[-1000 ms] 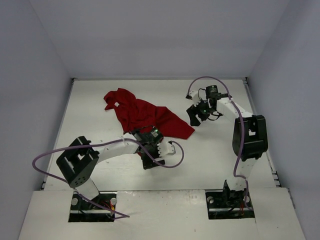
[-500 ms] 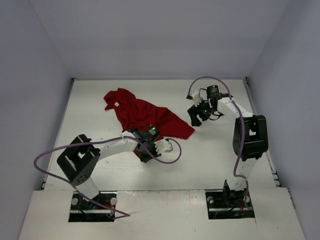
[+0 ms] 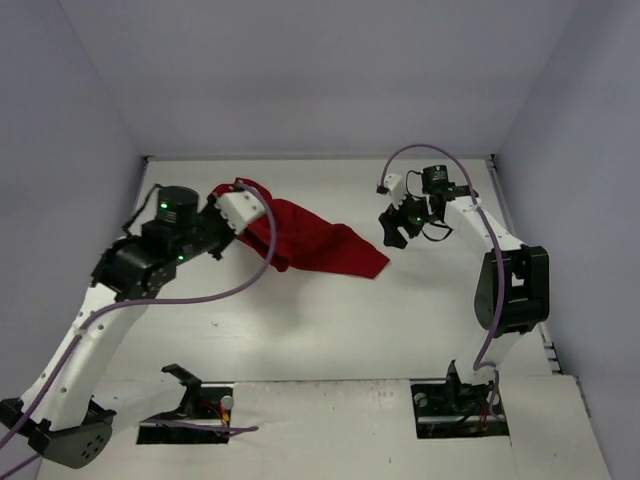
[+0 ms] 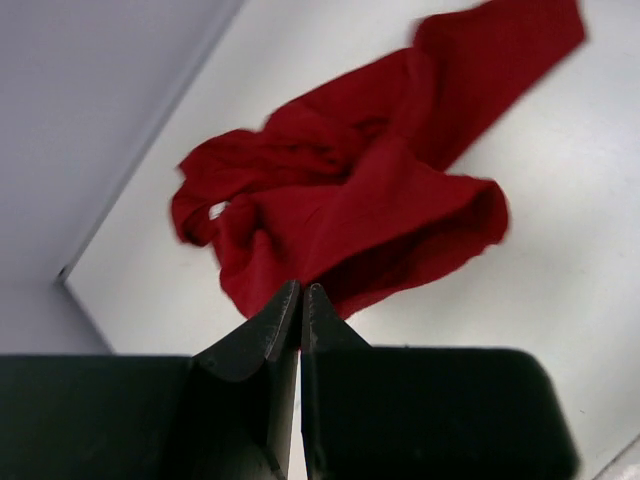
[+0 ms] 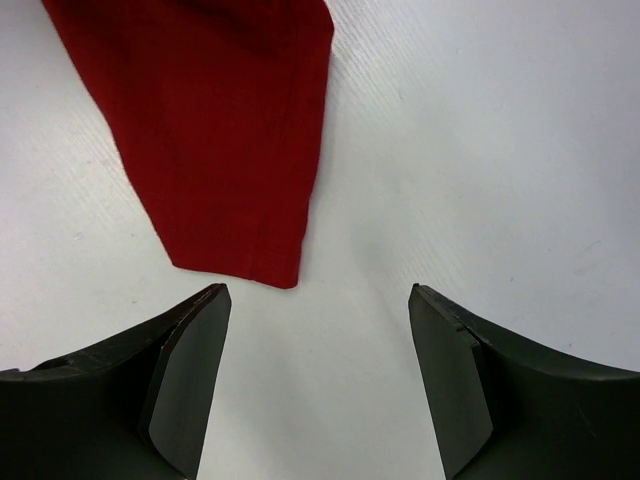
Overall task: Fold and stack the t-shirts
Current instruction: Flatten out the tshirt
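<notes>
Wrist view on your left: the left gripper (image 4: pixel 300 296) has its jaws pressed together. The shirt (image 4: pixel 350 200) starts right at their tips, with a near edge nipped between them as far as you can see. From there the dark red cloth runs crumpled toward 1 o'clock over the table (image 4: pixel 560 230). Its white tag (image 4: pixel 217 210) shows at 10 o'clock of the tips.

In your right wrist view, the right gripper (image 5: pixel 317 295) stands wide open with nothing in it, above bare table. One flat corner of the shirt reaches down from 11 o'clock and ends just ahead of the gap, nearer the left finger.

From the top camera, the shirt lies at 11 o'clock of the table's middle, its left end bunched up at the raised left arm. The right gripper hangs at 3 o'clock of the shirt, near its right corner but apart from it.
</notes>
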